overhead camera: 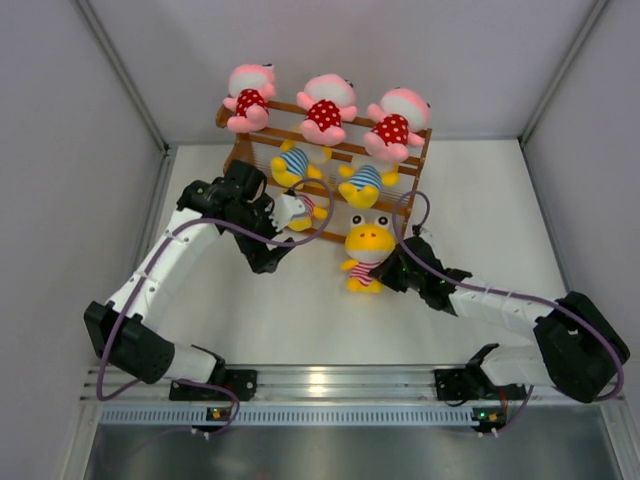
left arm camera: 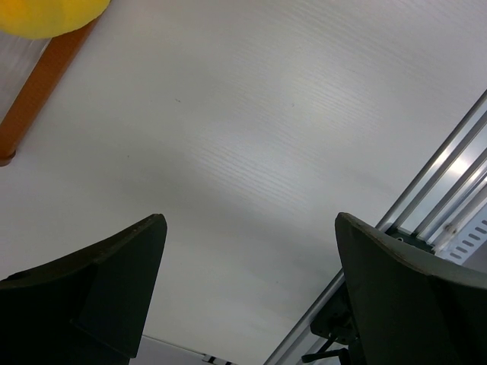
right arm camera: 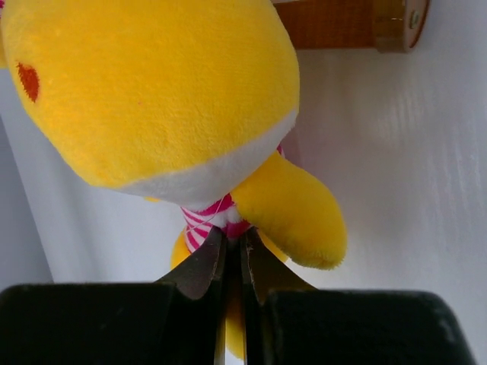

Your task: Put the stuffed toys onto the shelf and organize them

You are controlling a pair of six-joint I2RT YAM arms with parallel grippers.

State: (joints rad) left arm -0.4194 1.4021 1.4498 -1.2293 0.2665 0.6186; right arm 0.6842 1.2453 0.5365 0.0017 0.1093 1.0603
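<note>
The wooden shelf (overhead camera: 409,151) stands at the back. Three pink toys (overhead camera: 325,107) in red dotted outfits sit on its top tier. Two yellow toys in blue-white stripes (overhead camera: 363,182) sit on the middle tier. Another toy (overhead camera: 297,211) lies at the lowest tier, partly hidden by my left arm. My right gripper (overhead camera: 388,272) is shut on the red-white striped outfit of a yellow toy (overhead camera: 367,252), which is upright on the table in front of the shelf; the same toy (right arm camera: 152,91) fills the right wrist view above my gripper (right arm camera: 234,237). My left gripper (overhead camera: 274,256) is open and empty over bare table (left arm camera: 251,220).
Grey walls enclose the table on the left, back and right. An aluminium rail (overhead camera: 330,382) runs along the near edge and also shows in the left wrist view (left arm camera: 449,190). A shelf foot (left arm camera: 38,91) and a yellow toy's edge (left arm camera: 46,15) show there too.
</note>
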